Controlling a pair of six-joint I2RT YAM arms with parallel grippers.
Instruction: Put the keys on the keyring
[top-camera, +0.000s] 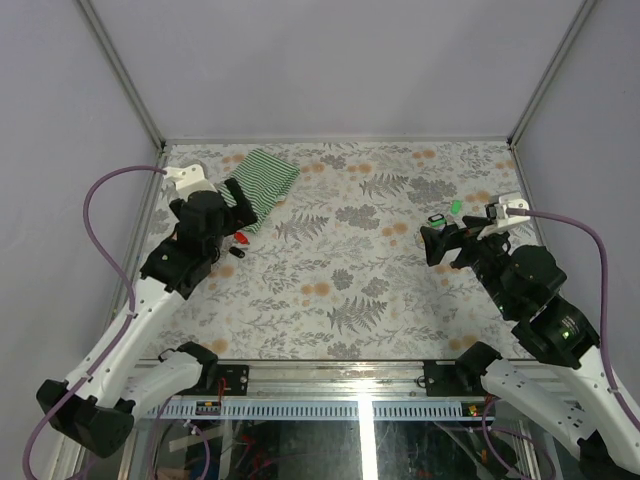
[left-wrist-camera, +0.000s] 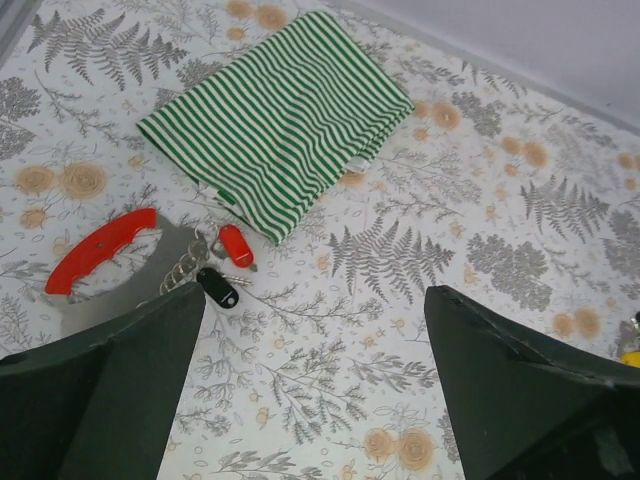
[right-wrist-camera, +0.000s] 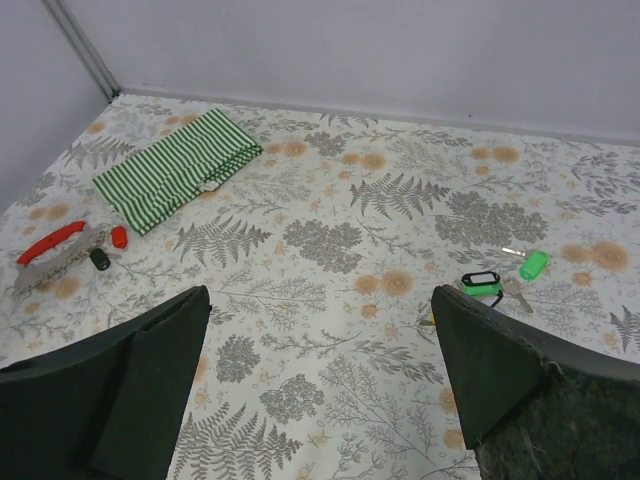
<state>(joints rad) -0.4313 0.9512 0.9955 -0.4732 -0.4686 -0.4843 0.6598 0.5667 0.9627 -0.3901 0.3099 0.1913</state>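
Two groups of keys lie on the counter (top-camera: 350, 255), well apart.

- Right side: green-tagged keys (right-wrist-camera: 533, 264) near the right jaws; a second tag, green with a dark face (right-wrist-camera: 482, 283), sits close by, with a bare silvery blade (right-wrist-camera: 515, 296) between the two.
- Far left: red-tagged key (left-wrist-camera: 235, 243) just beside the keyring (left-wrist-camera: 100, 248); the red curved loop joins a grey strip and a bunch of small wire rings (left-wrist-camera: 185, 270); cannot tell whether this key is already threaded.
- Black-tagged key lies against the rings; striped cloth (left-wrist-camera: 280, 120) just beyond, not part of the job.

Left jaws: spread wide, empty, over the counter near the keyring. Right jaws: spread wide, empty, short of the green tags.

Handling, as judged:
- Keys look light, stiff and thin, lying flat; the metal blades are probably slick and hard to get under; the plastic tags are thicker, so pinch across a tag's narrow sides.
- Keyring looks light and likely to skate if nudged; the red loop is its bulkiest rigid part, so hold there to steady it.
- Wire rings look springy and very small; threading probably needs one arm to pin the ring while the other feeds a key.
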